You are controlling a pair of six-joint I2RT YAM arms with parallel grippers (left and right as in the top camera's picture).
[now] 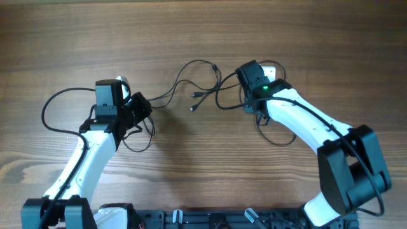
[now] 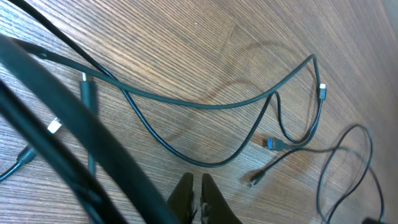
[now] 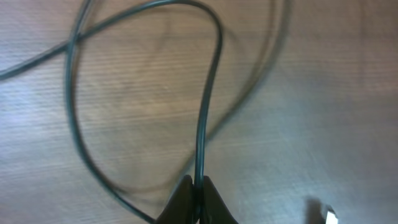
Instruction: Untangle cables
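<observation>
Thin black cables (image 1: pixel 191 65) sprawl in loose loops across the wooden table between my two arms, with small plug ends (image 1: pixel 194 95) near the middle. My right gripper (image 1: pixel 249 107) is shut on one cable (image 3: pixel 208 93); the cord runs straight out from between the fingertips (image 3: pixel 198 182) and curves into a wide loop. My left gripper (image 1: pixel 145 105) sits at the left end of the cables. Its fingers (image 2: pixel 196 180) are shut, and I see nothing between the tips. Ahead of it lie a long curved cable (image 2: pixel 205 104) and plug ends (image 2: pixel 272 143), (image 2: pixel 254 180).
A thick black arm cable (image 2: pixel 68 124) crosses the left of the left wrist view, blurred and close. A white plug tip (image 3: pixel 329 215) lies at the bottom right of the right wrist view. The arm bases (image 1: pixel 191 219) stand at the table's near edge.
</observation>
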